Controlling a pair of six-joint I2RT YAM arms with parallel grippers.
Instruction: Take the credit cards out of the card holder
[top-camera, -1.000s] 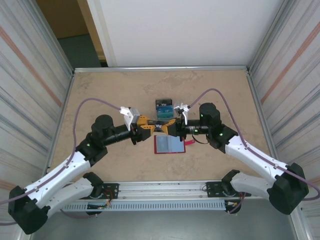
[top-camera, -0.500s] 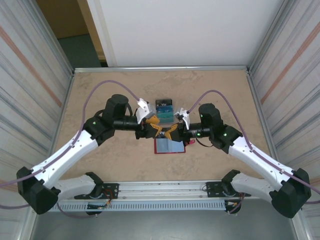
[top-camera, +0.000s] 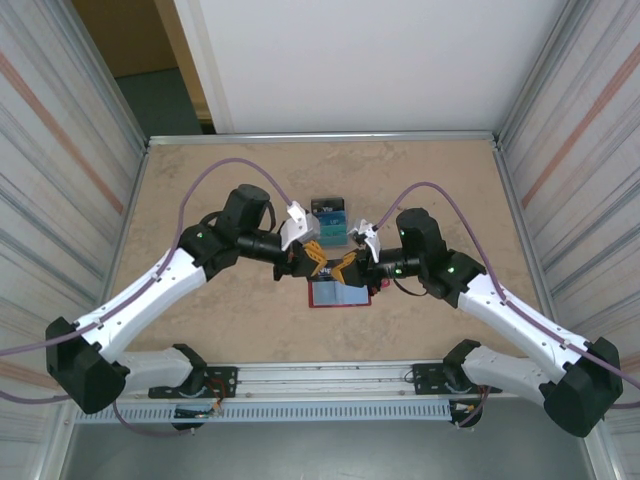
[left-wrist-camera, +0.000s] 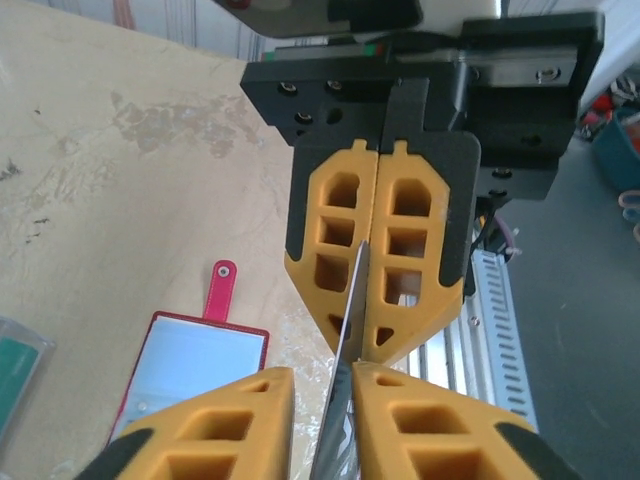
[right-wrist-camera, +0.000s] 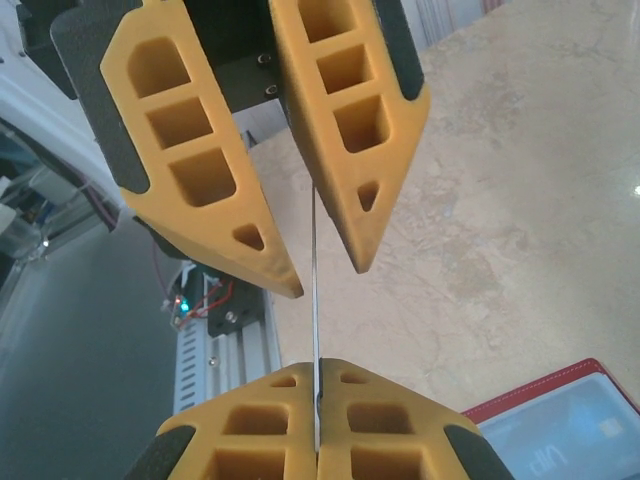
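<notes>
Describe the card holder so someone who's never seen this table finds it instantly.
On the tan table, look near the middle, just on the near side of the blue-teal card pile. The card holder lies open and flat there: red-edged, with a pale bluish clear sleeve and a small snap tab, whereas the pile has no red.

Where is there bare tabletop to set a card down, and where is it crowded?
Free: the far strip of the table between the card pile and the back edge, plus both far corners. Crowded: the middle, where the left hand and right hand meet by the card holder.
</notes>
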